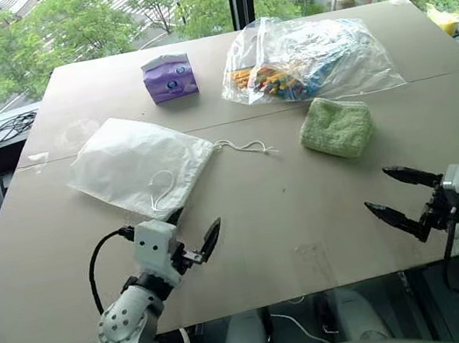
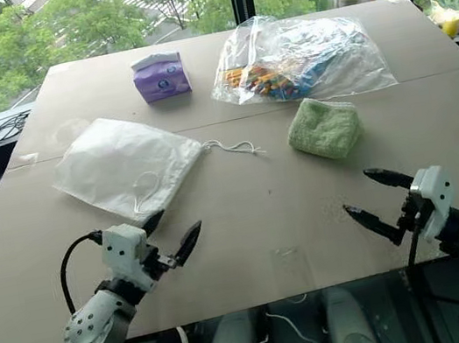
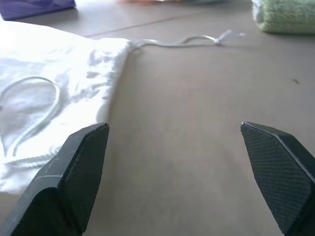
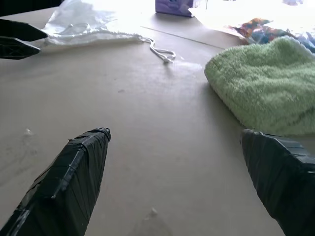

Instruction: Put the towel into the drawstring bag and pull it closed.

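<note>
Right wrist view: the towel (image 4: 266,88) looks soft and light, probably best pinched at its near edge. Both jaws are spread wide, nothing held.

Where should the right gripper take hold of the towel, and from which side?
Probably the towel's near edge, approached from the robot's side by the open right gripper. It lies flat as a thick folded pad, apart from the plastic bag behind it.

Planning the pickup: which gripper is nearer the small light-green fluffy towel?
Right. The right gripper hangs open just short of the light-green fluffy towel, on its side of the table. The left gripper, also open, sits by the translucent white drawstring bag.
</note>
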